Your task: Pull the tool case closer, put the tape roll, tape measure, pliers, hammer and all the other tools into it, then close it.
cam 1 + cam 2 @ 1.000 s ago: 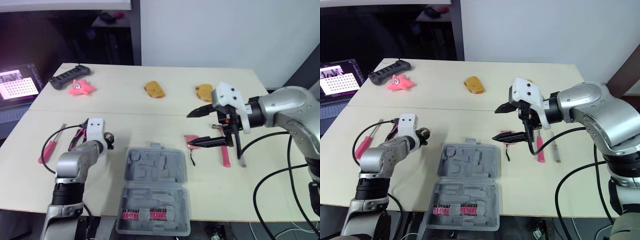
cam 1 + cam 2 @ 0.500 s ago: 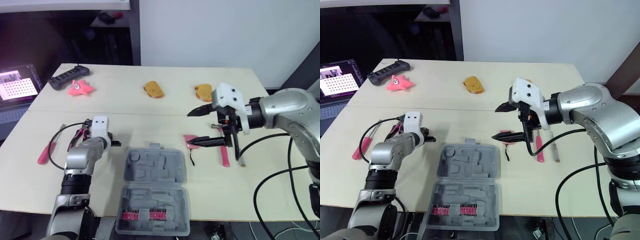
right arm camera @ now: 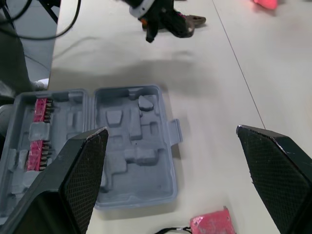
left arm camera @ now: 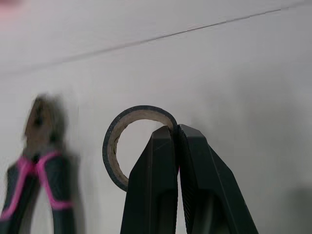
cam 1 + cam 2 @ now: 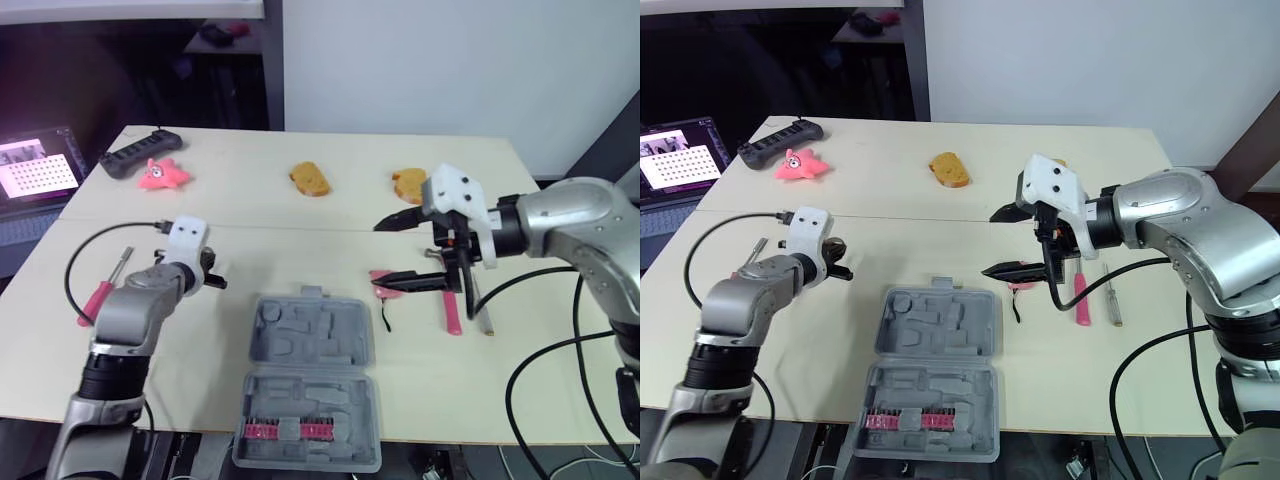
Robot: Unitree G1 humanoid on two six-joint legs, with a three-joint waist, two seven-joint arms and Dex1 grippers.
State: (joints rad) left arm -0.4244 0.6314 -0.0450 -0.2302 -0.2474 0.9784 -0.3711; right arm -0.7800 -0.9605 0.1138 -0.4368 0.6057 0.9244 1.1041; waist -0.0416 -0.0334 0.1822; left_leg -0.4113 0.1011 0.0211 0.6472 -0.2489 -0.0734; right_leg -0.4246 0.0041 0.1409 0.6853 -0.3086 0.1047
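The grey tool case (image 5: 310,385) lies open near the table's front edge, with pink bits in its front half. To its left, my left gripper (image 5: 210,275) is shut on the rim of the black tape roll (image 4: 141,111), held just above the table. The pink-handled pliers (image 4: 36,165) lie beside it. A pink screwdriver (image 5: 100,295) rests further left. My right gripper (image 5: 380,258) is open to the right of the case, its lower finger over the pink tape measure (image 5: 380,278). The pink-handled hammer (image 5: 450,305) and a thin tool (image 5: 482,312) lie to the right of that.
At the back of the table are a black controller (image 5: 138,152), a pink toy (image 5: 160,175) and two bread-like pieces (image 5: 308,180) (image 5: 408,183). A lit screen (image 5: 35,175) stands off the table's left side. A black cable loops from my left wrist.
My left forearm has swung out to the left and its gripper has shifted slightly back and left with the tape roll. The right gripper has barely moved.
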